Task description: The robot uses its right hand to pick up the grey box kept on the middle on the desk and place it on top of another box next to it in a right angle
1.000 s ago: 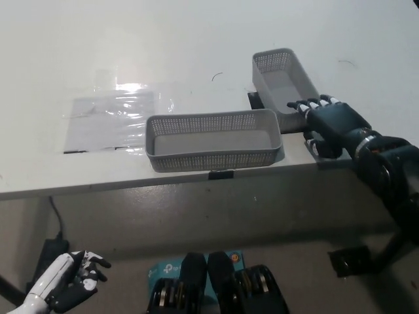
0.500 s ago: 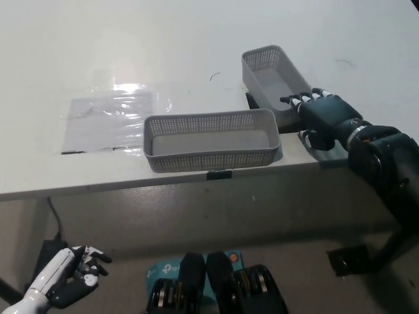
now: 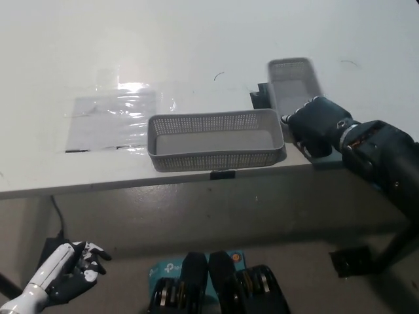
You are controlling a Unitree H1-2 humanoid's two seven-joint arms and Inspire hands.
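The black right robot hand (image 3: 316, 125) is closed around the near end of a grey mesh box (image 3: 294, 80), which points away from the robot on the right part of the white desk (image 3: 196, 39); whether that box rests on the desk or is lifted clear of it cannot be told. Just to its left, close to the desk's front edge, a second, longer grey box (image 3: 215, 139) lies crosswise and holds nothing, so the two boxes stand roughly at a right angle, side by side and not stacked. A sheet of clear plastic film (image 3: 111, 118) lies flat on the desk left of the long box, catching a glare. The white left robot hand (image 3: 77, 277) hangs low at the lower left below the desk, fingers loosely curled on nothing. On the floor a teal carton (image 3: 162, 269) shows part of a "tp-link" label.
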